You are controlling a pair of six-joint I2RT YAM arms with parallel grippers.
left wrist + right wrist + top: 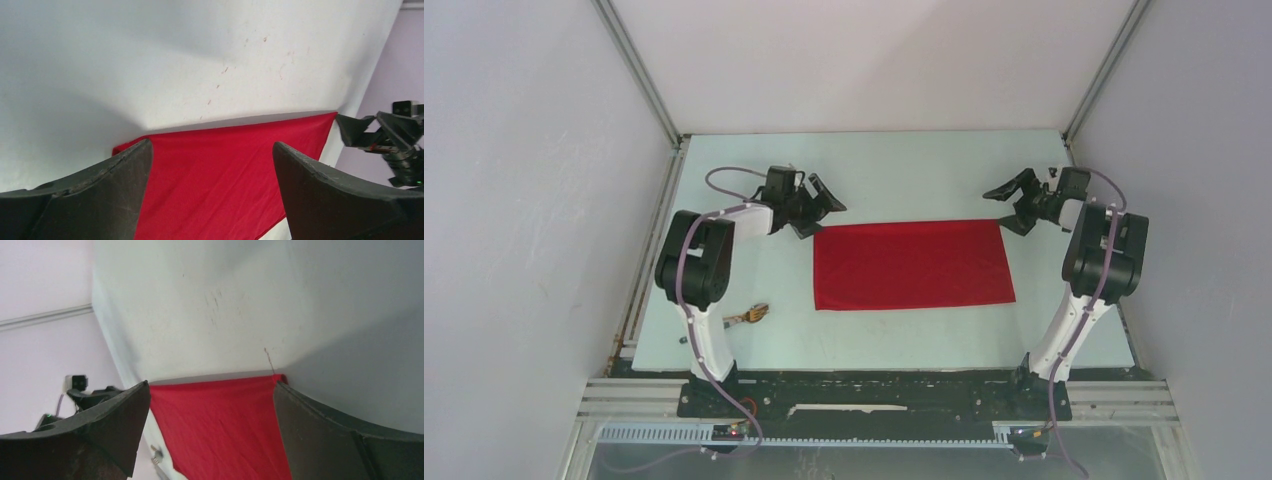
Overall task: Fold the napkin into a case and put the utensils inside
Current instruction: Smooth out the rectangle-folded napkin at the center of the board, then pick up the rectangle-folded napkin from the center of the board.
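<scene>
The red napkin [912,264] lies flat on the table as a wide rectangle. It also shows in the left wrist view [225,175] and the right wrist view [220,425]. My left gripper [817,211] is open and empty just off the napkin's far left corner. My right gripper [1012,208] is open and empty just off its far right corner. The wooden fork [749,316] lies near the left arm's base, left of the napkin; it shows faintly in the right wrist view [157,455]. The teal utensil is not visible.
White walls and metal frame rails [639,75] enclose the table on the left, back and right. The arm bases stand on a black bar [864,395] at the near edge.
</scene>
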